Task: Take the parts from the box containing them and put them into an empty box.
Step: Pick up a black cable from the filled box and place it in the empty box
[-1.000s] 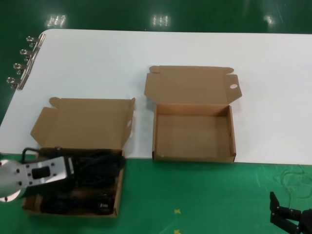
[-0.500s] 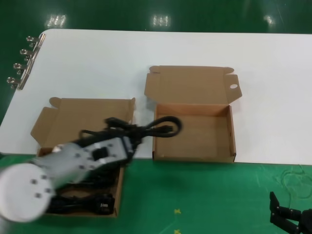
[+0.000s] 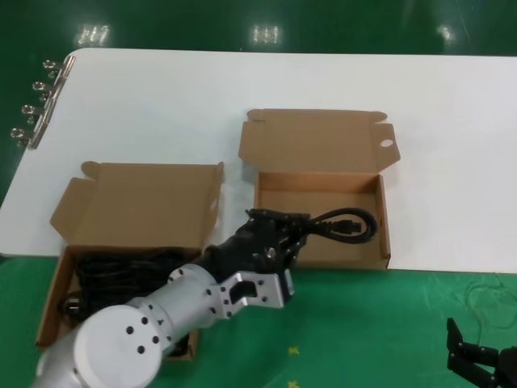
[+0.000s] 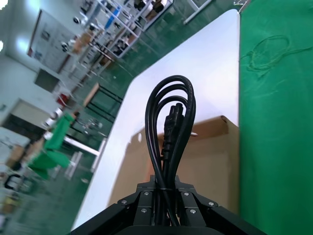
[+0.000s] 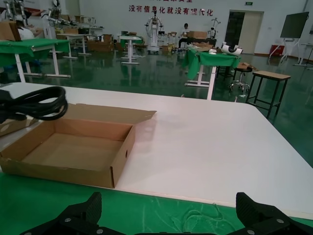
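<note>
Our left tool (image 3: pixel 275 234), clamped on a black looped power cord (image 3: pixel 339 224), holds it over the empty brown cardboard box with the oval-holed lid tab (image 3: pixel 321 218). We should lower before releasing. Our right tool (image 3: pixel 477 360) waits, fingers apart.

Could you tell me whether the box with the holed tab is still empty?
Yes, empty: the box's floor is bare in the head and right wrist views. The cord hangs above it, held by the left gripper.
</note>
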Robot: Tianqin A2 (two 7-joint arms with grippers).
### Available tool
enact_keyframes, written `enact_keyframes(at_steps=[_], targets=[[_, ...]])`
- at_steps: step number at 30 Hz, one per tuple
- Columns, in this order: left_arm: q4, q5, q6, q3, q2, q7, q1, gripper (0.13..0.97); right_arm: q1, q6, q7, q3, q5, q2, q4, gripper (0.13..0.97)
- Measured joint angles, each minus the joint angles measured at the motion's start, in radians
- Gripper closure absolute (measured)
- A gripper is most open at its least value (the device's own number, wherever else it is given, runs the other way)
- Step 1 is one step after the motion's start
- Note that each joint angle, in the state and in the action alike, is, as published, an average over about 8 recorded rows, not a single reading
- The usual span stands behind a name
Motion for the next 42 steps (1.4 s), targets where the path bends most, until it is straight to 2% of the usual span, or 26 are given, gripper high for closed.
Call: enact_keyframes(at_steps=[3, 6, 13, 18, 24, 33, 38, 42], targets=[[0.027, -0.088, -0.040, 0.005, 0.028, 0.139, 0.007, 0.888, 0.000, 0.000, 0.000, 0.000, 0.000, 0.000, 0.000, 0.129], [0.048, -0.166, -0.052, -0.019, 0.063, 0.283, 0.022, 0.888, 0.000, 0.000, 0.000, 0.000, 0.000, 0.000, 0.000, 0.129], [0.093, -0.298, -0.015, -0.141, 0.152, 0.610, 0.065, 0.888, 0.000, 0.000, 0.000, 0.000, 0.000, 0.000, 0.000, 0.129], [0.125, -0.359, 0.009, -0.222, 0.201, 0.791, 0.082, 0.888, 0.000, 0.000, 0.000, 0.000, 0.000, 0.000, 0.000, 0.129], [0.159, -0.390, 0.009, -0.274, 0.227, 0.923, 0.086, 0.888, 0.000, 0.000, 0.000, 0.000, 0.000, 0.000, 0.000, 0.129], [0.228, -0.459, 0.023, -0.342, 0.257, 1.091, 0.066, 0.834, 0.000, 0.000, 0.000, 0.000, 0.000, 0.000, 0.000, 0.129], [0.263, -0.513, 0.038, -0.365, 0.266, 1.166, 0.055, 0.757, 0.000, 0.000, 0.000, 0.000, 0.000, 0.000, 0.000, 0.129], [0.278, -0.538, 0.054, -0.380, 0.266, 1.196, 0.051, 0.711, 0.000, 0.000, 0.000, 0.000, 0.000, 0.000, 0.000, 0.129]])
